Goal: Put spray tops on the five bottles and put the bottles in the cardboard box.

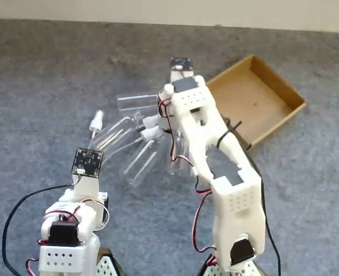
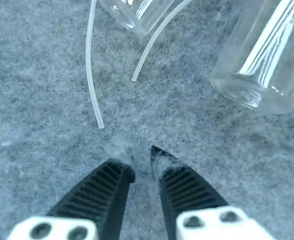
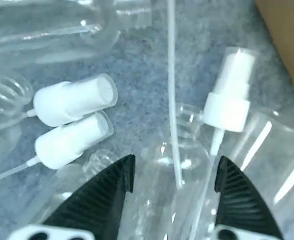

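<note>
- The left gripper (image 2: 142, 160) hangs at the near left, low over the grey table (image 2: 32, 105). Its fingers are only a crack apart, with nothing between them.
- Two loose dip tubes (image 2: 90, 65) lie just beyond it.
- The right gripper (image 3: 176, 172) is spread wide astride a clear bottle (image 3: 159, 160) in the cluster at the table's middle, clamping nothing.
- White spray tops (image 3: 74, 100) lie among the bottles. The cardboard box (image 1: 255, 100), far right, holds no bottle yet.
- The step looks like a bottle pick. Close on the body rather than the thin tube lying between the jaws. Squeeze gently, as round clear plastic may slip, then lift clear of the touching neighbours.
</note>
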Robot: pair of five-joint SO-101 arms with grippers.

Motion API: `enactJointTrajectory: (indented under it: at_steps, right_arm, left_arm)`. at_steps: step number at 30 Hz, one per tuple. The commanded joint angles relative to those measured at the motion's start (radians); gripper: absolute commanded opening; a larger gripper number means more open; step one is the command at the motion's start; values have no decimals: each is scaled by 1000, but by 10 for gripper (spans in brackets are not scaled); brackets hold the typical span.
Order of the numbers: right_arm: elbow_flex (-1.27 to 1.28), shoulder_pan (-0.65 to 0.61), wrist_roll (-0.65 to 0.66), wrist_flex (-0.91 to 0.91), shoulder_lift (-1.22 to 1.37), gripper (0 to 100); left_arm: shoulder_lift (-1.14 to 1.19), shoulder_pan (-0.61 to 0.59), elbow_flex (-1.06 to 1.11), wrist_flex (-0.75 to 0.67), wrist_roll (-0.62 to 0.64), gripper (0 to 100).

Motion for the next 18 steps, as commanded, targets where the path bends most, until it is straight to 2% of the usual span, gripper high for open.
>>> enactJointTrajectory:
  at_steps: [1,5,18]
  right_arm:
    - [-131,-10,-71,124,-16,300]
    - [-189,-30,-52,216,-13,389]
    - [-189,-53,-32,165,56,389]
  left_arm:
    - [-5,10,21,-3,-11,6]
    - [-5,10,21,-3,-11,6]
    - [-5,10,21,2,-11,6]
